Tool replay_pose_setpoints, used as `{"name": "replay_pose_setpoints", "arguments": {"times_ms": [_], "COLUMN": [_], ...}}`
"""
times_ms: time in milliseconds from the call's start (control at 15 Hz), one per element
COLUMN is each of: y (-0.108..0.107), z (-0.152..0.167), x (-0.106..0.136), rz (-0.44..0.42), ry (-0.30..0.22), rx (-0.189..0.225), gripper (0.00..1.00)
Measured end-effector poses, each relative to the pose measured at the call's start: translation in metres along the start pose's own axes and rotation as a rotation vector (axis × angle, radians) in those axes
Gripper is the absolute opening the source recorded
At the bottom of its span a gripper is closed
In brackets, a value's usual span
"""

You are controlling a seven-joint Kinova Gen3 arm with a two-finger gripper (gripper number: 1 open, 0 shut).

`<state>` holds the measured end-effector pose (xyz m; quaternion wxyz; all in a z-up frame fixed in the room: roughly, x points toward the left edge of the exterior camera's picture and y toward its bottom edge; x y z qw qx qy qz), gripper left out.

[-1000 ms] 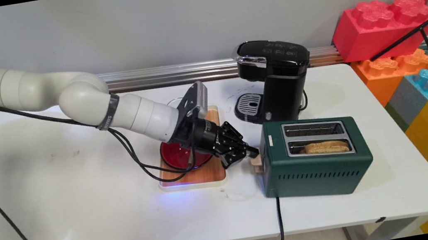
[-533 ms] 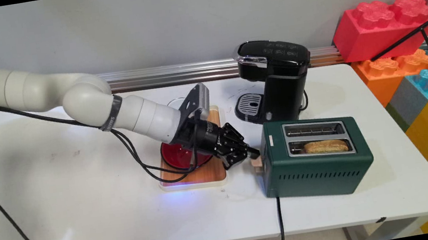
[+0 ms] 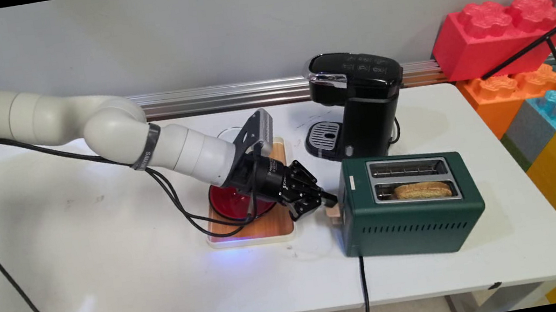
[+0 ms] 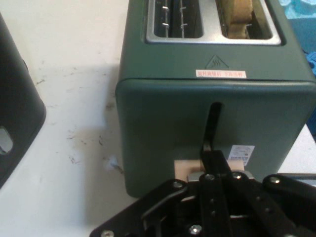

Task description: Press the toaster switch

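The gripper is at the left end face of the green toaster, its fingers drawn together with no gap showing, pressed on the toaster's wooden lever knob low on that face, below the lever slot. A slice of toast sits in the toaster's near slot, and the toaster stands on the white tabletop. Behind the toaster stands a black coffee maker, and left of the toaster a red bowl rests on a wooden board, under the arm.
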<state>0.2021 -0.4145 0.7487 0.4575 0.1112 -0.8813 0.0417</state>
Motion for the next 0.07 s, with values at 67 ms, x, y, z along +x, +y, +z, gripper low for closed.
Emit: {"name": "replay_pose_setpoints", "arguments": {"times_ms": [67], "y": [-0.0004], "z": [-0.0013], "x": [-0.0001], "rz": [0.0], "ry": [-0.001], "rx": [-0.001], "gripper": [0.0]}}
